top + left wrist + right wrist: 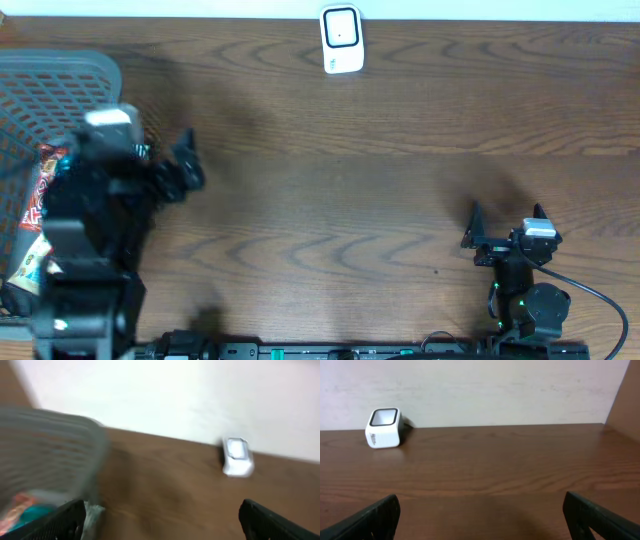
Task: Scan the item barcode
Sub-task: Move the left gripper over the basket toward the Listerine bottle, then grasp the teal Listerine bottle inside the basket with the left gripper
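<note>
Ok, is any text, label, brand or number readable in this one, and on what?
No text can be read in any view.
On the scanner: a faint mark on its front face, too small to read.
On the packets in the basket: coloured print, too blurred to read.

My left arm (95,215) hides much of the basket (60,72), and the left edge cuts the basket off. Only bits of the packs (35,203) peek out. My left wrist picture is all blurry.
</note>
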Controlling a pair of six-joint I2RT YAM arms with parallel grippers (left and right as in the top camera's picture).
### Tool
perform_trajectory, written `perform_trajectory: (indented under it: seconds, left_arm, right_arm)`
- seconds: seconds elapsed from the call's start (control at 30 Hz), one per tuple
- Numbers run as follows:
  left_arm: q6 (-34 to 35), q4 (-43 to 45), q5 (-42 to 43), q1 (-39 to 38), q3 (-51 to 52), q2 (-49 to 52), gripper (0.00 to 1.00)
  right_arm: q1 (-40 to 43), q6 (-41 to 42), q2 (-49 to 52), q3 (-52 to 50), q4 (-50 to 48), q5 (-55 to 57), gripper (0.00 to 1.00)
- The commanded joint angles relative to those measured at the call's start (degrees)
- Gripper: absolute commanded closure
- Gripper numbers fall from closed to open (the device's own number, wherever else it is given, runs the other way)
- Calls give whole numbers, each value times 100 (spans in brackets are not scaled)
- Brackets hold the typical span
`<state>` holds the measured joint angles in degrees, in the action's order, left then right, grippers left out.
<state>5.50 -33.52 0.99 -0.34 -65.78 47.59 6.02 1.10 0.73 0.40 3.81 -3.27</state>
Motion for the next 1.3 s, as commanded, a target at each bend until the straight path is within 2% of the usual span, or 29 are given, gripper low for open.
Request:
perform_trajectory:
  seconds: [0.0,0.13,0.23,0.37,0.57,0.8,1.03,1.27]
  left_arm:
    - [654,-525,-811,649,-1060,787,2]
    - [1421,-1008,-710,1670,-1770,1541,2]
    - [1762,-1045,-299,2424,-1825,1840,2]
    - [1792,-1119,358,3379,-1816,2197,2]
    - [-44,-1078,437,3993,-1729,2966,2]
    - [-1410,-1058,142,4083,-1499,3923,2]
    - [-2245,-1005,122,4197,-1499,4605,2]
    - [-2608,-1145,155,4194,-1499,5501,2]
  right_arm:
    - [-44,76,-7,-9,22,-31,1]
    - [-44,76,-7,-9,22,-31,1]
    - [-44,76,-9,-9,22,-31,1]
    - [-44,76,-9,-9,22,-28,1]
    - [-44,76,-9,-9,22,-28,1]
    - [-44,76,-7,-9,22,-28,1]
    - [-44,76,-7,-9,22,-31,1]
    - [-44,76,-2,-9,22,-31,1]
